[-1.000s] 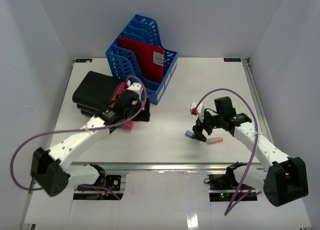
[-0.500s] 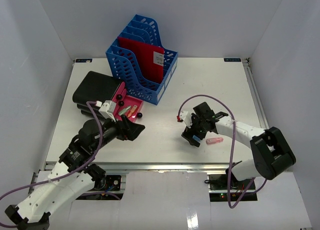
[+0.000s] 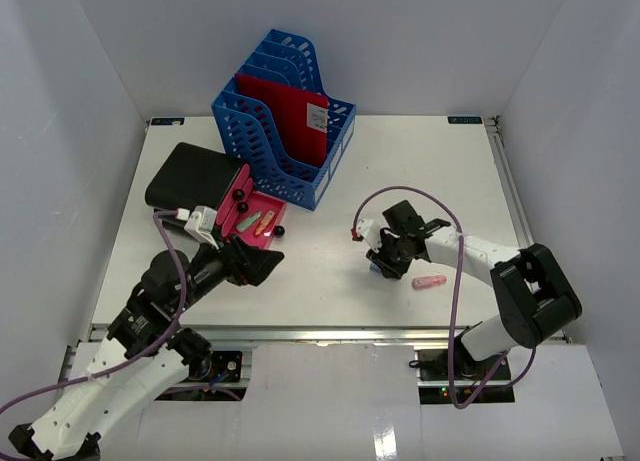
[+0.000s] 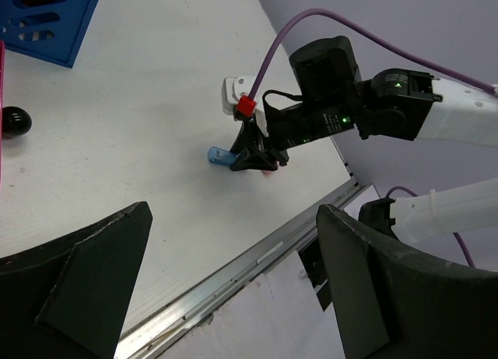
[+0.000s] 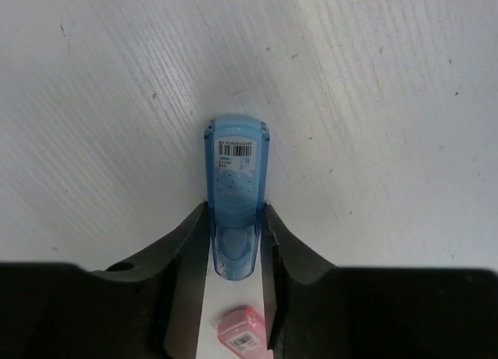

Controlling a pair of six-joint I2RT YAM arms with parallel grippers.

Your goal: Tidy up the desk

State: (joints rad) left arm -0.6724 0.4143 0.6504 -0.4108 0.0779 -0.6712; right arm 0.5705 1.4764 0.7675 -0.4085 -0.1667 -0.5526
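On the white desk (image 3: 340, 171) lies a small translucent blue case (image 5: 234, 195) with a barcode label. My right gripper (image 5: 233, 246) is shut on it, one finger pressed against each long side. From above, the right gripper (image 3: 388, 263) hides nearly all of the blue case (image 3: 376, 269). A small pink case (image 5: 243, 336) lies just behind the jaws, and it shows on the desk as the pink case (image 3: 430, 281). My left gripper (image 3: 256, 265) hangs open and empty above the desk's front left. In the left wrist view the blue case (image 4: 220, 155) sits under the right arm's jaws.
A blue file rack (image 3: 285, 121) with a red folder (image 3: 292, 111) stands at the back. A black pouch (image 3: 193, 177) lies at the left, beside a pink tray (image 3: 238, 221) holding small items. Black balls (image 3: 279, 231) sit around the tray. A metal rail (image 4: 257, 258) runs along the front edge.
My right gripper came down onto the blue case and closed on it. My left arm pulled back from the pink tray toward the front edge, its jaws wide open.
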